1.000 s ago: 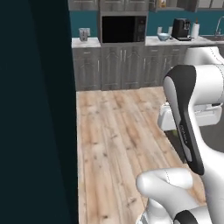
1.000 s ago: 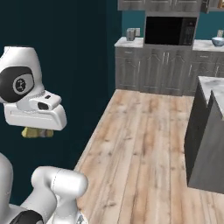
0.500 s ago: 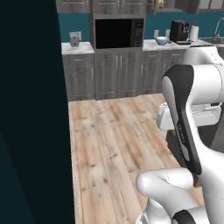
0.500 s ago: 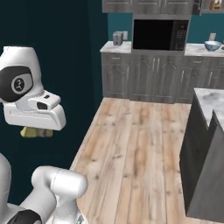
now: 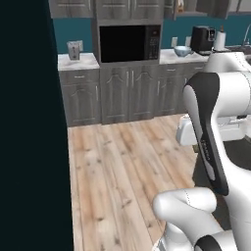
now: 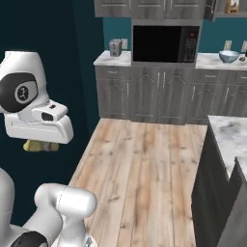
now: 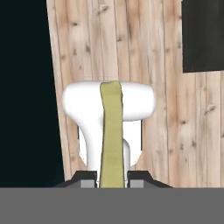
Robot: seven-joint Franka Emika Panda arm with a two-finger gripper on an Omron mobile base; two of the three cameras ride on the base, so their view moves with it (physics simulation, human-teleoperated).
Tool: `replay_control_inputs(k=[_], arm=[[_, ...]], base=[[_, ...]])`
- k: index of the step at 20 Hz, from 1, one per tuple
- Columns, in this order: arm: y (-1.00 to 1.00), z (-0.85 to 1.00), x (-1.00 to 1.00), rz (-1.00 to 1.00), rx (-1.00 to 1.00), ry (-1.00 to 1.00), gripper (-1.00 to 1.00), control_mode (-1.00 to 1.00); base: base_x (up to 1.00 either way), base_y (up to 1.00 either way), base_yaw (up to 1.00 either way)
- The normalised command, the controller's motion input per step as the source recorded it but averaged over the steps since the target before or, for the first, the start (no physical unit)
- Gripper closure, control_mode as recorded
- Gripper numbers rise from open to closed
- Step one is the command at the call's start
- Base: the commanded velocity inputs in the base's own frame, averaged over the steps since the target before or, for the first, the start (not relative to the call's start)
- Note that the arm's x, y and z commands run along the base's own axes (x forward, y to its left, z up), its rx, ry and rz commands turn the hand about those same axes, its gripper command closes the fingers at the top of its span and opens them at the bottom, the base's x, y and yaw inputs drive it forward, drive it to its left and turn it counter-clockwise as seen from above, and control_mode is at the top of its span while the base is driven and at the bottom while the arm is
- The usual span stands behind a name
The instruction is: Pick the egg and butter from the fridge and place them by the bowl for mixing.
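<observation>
Plank floor point(image 6: 144, 169) fronting grey cabinets point(image 6: 159, 99).

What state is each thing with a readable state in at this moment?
Robot's claw: shut on the butter stick.
Thin pale yellow-green butter stick: held between the claw's fingers, off the floor.
Pale blue-white round bowl: upright on the far counter.
Black built-in microwave: door closed.
</observation>
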Motion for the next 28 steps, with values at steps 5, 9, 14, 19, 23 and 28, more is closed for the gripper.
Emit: replay_control_inputs(k=[5, 9, 14, 19, 23, 28], arm=[[0.0, 0.0, 0.0, 0.0, 0.0, 0.0, 1.0, 1.0], [0.0, 0.0, 0.0, 0.0, 0.0, 0.0, 1.0, 1.0], [0.0, 0.0, 0.0, 0.0, 0.0, 0.0, 1.0, 1.0], [0.0, 0.0, 0.0, 0.0, 0.0, 0.0, 1.0, 1.0], [0.0, 0.0, 0.0, 0.0, 0.0, 0.0, 1.0, 1.0], [0.0, 0.0, 0.0, 0.0, 0.0, 0.0, 1.0, 1.0]], base=[[1.0, 0.0, -0.03], [1.0, 0.03, -0.01], [1.0, 0.04, 0.0], [1.0, 0.01, 0.0], [1.0, 0.0, -0.26], [0.7, 0.0, -0.68]])
